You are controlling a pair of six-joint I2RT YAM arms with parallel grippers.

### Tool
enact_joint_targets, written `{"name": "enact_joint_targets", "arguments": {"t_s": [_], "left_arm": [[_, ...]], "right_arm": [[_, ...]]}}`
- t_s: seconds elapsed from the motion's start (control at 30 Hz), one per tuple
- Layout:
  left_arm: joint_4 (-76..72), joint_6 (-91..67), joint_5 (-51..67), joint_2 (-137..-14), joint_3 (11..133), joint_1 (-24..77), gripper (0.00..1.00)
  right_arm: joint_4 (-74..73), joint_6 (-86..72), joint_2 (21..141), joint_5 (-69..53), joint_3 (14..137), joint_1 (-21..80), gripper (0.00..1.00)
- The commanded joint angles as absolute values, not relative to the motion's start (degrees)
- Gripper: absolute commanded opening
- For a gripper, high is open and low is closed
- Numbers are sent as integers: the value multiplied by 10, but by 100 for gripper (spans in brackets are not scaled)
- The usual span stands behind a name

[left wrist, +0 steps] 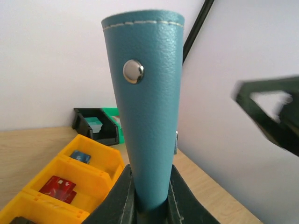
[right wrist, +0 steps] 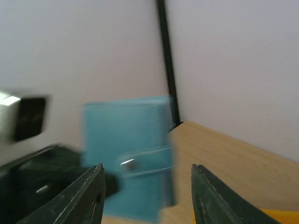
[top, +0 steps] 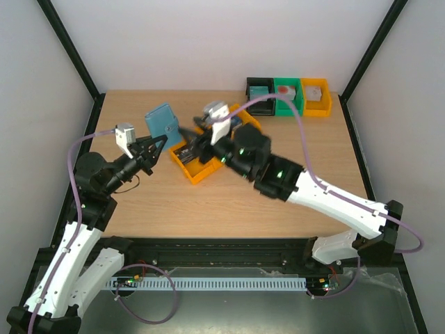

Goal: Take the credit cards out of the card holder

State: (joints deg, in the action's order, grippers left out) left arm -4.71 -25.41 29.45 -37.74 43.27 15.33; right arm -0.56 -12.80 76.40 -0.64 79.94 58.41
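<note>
My left gripper [top: 161,144] is shut on the lower end of the teal leather card holder [top: 160,122] and holds it upright above the table. In the left wrist view the holder [left wrist: 147,116] stands between the jaws, closed, with its metal snap [left wrist: 133,71] showing. My right gripper [top: 189,132] is open and empty just right of the holder. Its view is blurred and shows the holder [right wrist: 124,140] with its strap ahead of the open fingers [right wrist: 96,186]. A red card [left wrist: 58,187] and a blue card [left wrist: 80,157] lie in the orange tray [left wrist: 100,161].
The orange compartment tray [top: 198,170] sits mid-table under the right wrist. Black [top: 260,91], green [top: 286,96] and orange [top: 316,97] bins stand at the back right. Black frame posts rise at the table's corners.
</note>
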Motion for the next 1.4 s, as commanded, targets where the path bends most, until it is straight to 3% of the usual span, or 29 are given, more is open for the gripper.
{"name": "enact_joint_targets", "arguments": {"t_s": [0.0,0.53,0.67,0.8,0.97,1.2,1.27,1.37], "left_arm": [[-53,-240,260,-375,434,151,2],[-68,-241,284,-366,429,150,2],[-68,-237,289,-367,427,151,2],[-66,-235,290,-368,429,150,2],[-64,-224,286,-367,434,151,3],[-72,-186,259,-363,447,150,2],[-80,-172,262,-362,449,150,2],[-81,-153,278,-361,448,150,3]], "right_arm": [[16,49,782,167,802,691,50],[15,102,907,262,894,705,34],[-4,109,932,292,922,705,19],[-61,116,965,307,976,705,30],[-94,116,985,311,996,705,33],[-151,81,1006,334,994,705,21],[-164,69,1015,350,996,704,4],[-184,48,1019,388,1003,688,2]]}}
